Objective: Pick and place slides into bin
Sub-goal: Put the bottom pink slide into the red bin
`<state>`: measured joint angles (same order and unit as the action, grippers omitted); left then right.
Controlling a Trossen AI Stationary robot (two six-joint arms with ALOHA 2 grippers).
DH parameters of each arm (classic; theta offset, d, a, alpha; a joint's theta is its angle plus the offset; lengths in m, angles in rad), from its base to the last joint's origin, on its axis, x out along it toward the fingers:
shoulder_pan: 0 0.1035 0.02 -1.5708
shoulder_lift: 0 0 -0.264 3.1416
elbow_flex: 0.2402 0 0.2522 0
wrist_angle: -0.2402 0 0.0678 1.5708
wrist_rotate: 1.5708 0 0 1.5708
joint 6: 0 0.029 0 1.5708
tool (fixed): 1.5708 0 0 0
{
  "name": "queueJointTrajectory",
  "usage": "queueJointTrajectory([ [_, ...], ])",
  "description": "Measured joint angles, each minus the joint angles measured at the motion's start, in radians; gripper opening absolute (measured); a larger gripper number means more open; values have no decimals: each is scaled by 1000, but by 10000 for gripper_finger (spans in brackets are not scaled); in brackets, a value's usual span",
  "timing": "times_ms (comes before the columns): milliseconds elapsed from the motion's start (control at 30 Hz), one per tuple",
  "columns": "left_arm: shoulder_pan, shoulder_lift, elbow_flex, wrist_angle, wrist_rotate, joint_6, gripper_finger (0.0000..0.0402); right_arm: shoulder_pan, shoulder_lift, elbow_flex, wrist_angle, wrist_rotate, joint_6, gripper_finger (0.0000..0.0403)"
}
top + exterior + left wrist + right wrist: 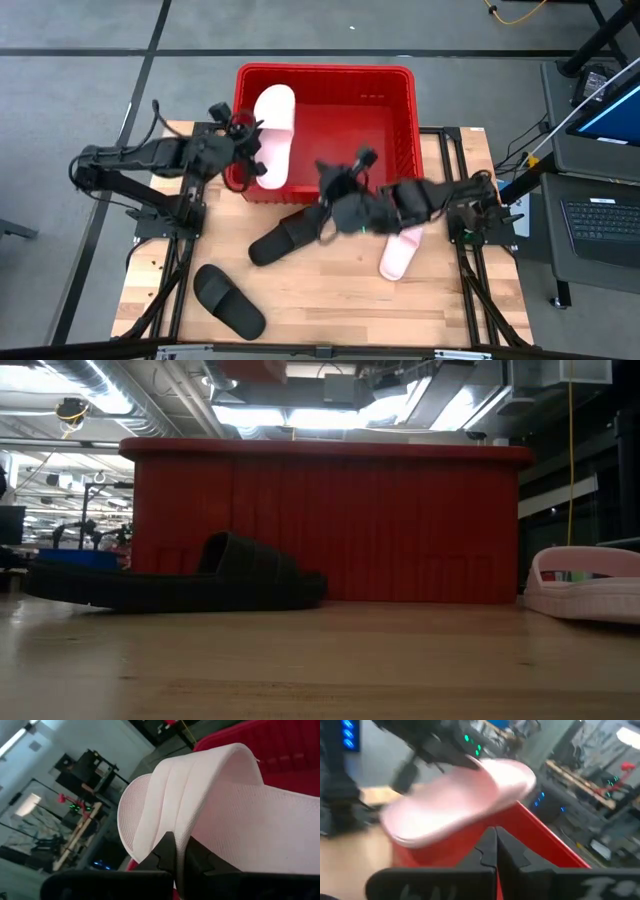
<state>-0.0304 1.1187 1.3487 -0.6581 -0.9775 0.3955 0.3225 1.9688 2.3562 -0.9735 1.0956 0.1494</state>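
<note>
My left gripper is shut on a pale pink slide, which it holds above the left part of the red bin. The right wrist view shows that slide higher than the bin's rim. My right gripper hangs shut, with nothing between its fingers, over the near part of the bin. Below and left of it, a black slide lies with its sole on the table. A second pink slide and a second black slide also lie on the table. My left gripper pinches a thin edge of the pink slide between its two fingers, on the slide's left long side. The fingers come nearly level from the table's left. The slide is lifted above the bin's rim, its length running from the far side to the near side.
The bin stands at the table's far edge, and its near wall rises right behind the black slide. The second pink slide lies at the right. Bare wood stretches across the near middle of the table. Desks with laptops stand to the right.
</note>
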Motion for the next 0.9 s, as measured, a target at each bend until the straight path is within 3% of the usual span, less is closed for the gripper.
queueJointTrajectory([
  [133, 131, 1, 0, 106, 179, 66, 3, -94, -28, 0, -86, -80, -19, 2],
  [267, 244, 5, 0, 209, 298, 112, 3, -200, -52, 0, -66, -334, -121, 1],
  [500, 343, 21, 0, 289, 320, 162, 3, -372, -53, -7, 116, -690, -316, 0],
  [667, 380, 42, 0, 294, 346, 159, 3, -481, -53, -60, 286, -989, -369, 0],
  [900, 429, 57, 0, 287, 350, 152, 3, -582, -52, -212, 404, -1155, -366, 0],
])
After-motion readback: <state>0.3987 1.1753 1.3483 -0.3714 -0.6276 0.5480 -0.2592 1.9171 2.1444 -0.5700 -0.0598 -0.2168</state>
